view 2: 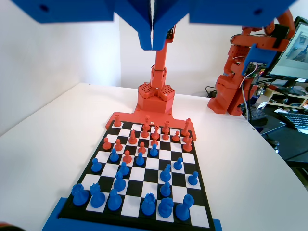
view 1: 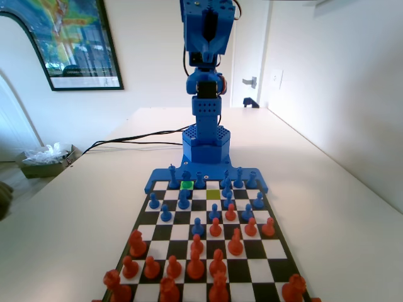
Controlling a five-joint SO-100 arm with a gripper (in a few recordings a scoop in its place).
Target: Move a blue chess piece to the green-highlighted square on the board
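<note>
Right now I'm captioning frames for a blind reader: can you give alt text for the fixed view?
A blue arm stands raised at the far end of the board, its base behind the blue pieces. The green-highlighted square lies in the farthest row, among them; orange-red pieces fill the near rows.

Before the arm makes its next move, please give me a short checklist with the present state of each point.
1. Gripper empty: ok, jaws closed together, nothing between them.
2. Gripper clear of pieces: ok, raised high above the board.
3. Green-highlighted square free: ok, no piece on it in the fixed view.
4. Blue pieces standing upright: ok.
5. Which blue piece to pick: cannot tell.
</note>
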